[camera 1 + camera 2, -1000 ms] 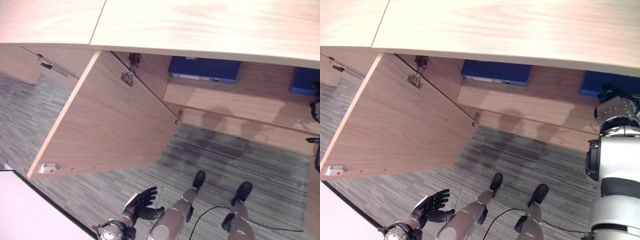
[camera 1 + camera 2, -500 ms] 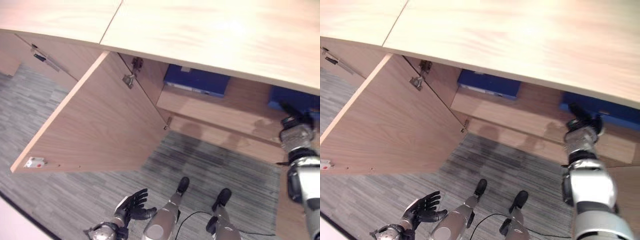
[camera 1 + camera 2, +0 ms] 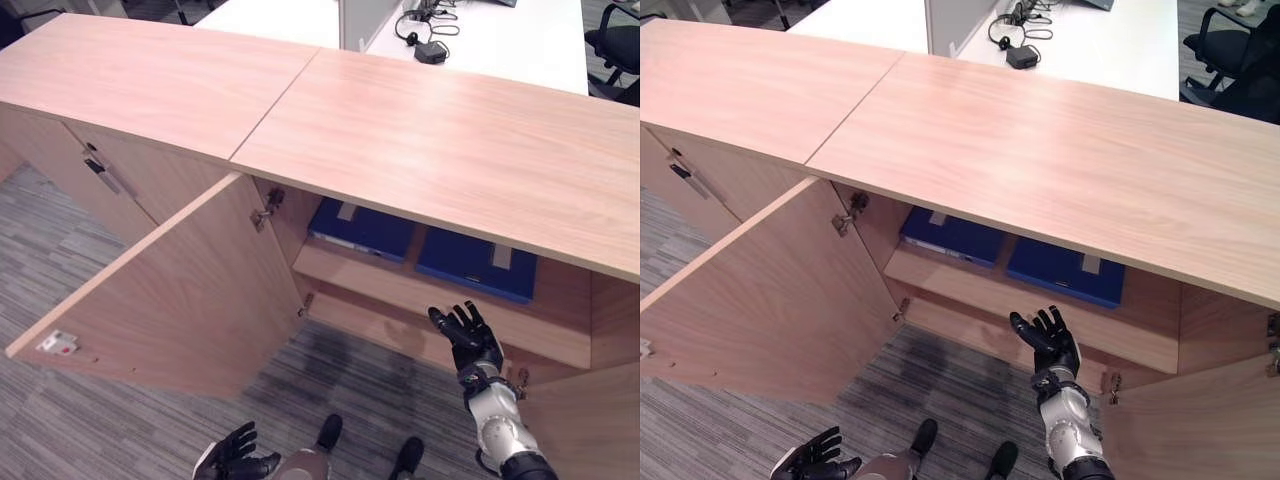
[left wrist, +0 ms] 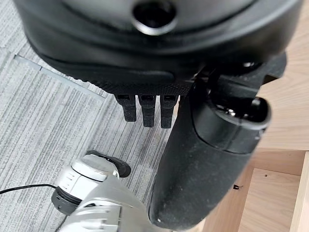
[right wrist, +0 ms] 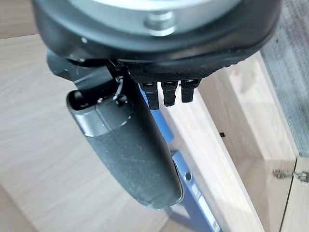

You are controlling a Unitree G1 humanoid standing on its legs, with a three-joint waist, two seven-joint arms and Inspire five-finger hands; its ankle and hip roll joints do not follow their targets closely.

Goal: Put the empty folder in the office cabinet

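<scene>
Two folders: two blue folders lie flat side by side on the cabinet shelf (image 3: 400, 290), the left blue folder (image 3: 365, 228) near the hinge side and the right blue folder (image 3: 478, 265) beside it; I cannot tell which one is the task's empty folder.
Office cabinet: the office cabinet (image 3: 430, 130) has its left door (image 3: 190, 290) swung wide open over the grey carpet (image 3: 90, 420); the edge of a right door (image 3: 585, 430) shows at the lower right.
Right robot hand: the right robot hand (image 3: 468, 338) hangs in front of the shelf edge with fingers spread and straight, released, holding nothing, apart from both folders.
Left robot hand: the left robot hand (image 3: 236, 460) hangs low over the carpet, fingers relaxed and empty.
Progress: judging by how things lie, the folders are already inside, so the placing looks done or nearly so.
Risk one: if the right robot hand reaches in again, its splayed fingers could catch the right blue folder, which lies near the shelf's front, and drag it out onto the floor.
Risk two: the right arm works close to the right door's edge, so a sideways swing could knock that door.
Risk three: the open left door juts far into the walking space; stepping or turning leftward could strike it.
</scene>
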